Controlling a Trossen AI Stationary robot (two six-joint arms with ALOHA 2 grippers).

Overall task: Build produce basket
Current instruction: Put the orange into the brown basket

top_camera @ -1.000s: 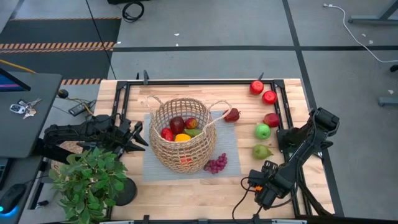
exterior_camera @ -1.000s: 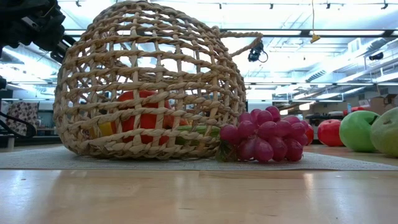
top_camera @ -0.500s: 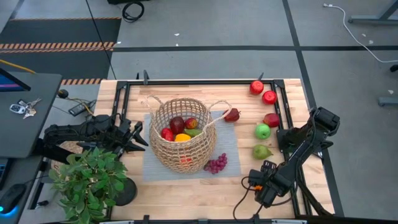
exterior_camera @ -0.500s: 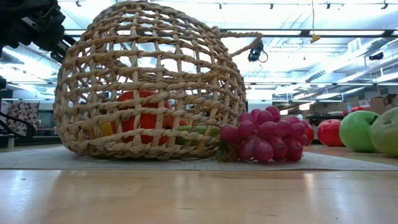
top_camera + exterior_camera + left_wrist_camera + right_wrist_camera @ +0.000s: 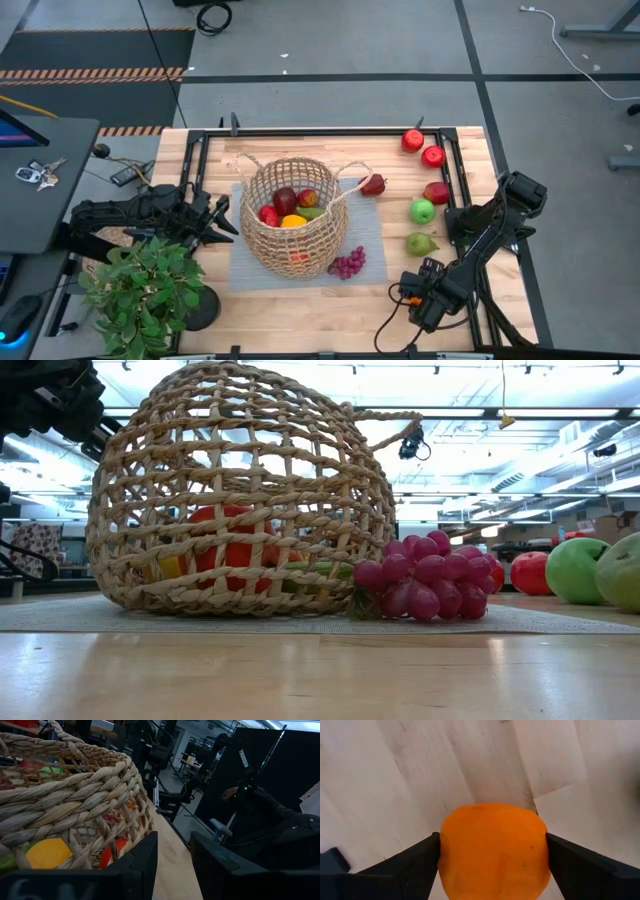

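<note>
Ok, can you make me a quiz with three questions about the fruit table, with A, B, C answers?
1. Where are the purple grapes?
A. Inside the basket
B. On the mat right beside the basket
C. On the floor

2. How many green fruits lie on the table outside the basket?
A. Two
B. Five
C. None

3. What is the right hand doing?
A. Reaching for an orange
B. Holding a pear
C. Holding grapes

Answers:
1. B: the low view shows the grapes resting against the basket's outer wall, on the grey mat.
2. A: the high view shows a green apple and a green pear near the right edge.
3. A: the right wrist view shows the orange between its two open dark fingers.
</note>
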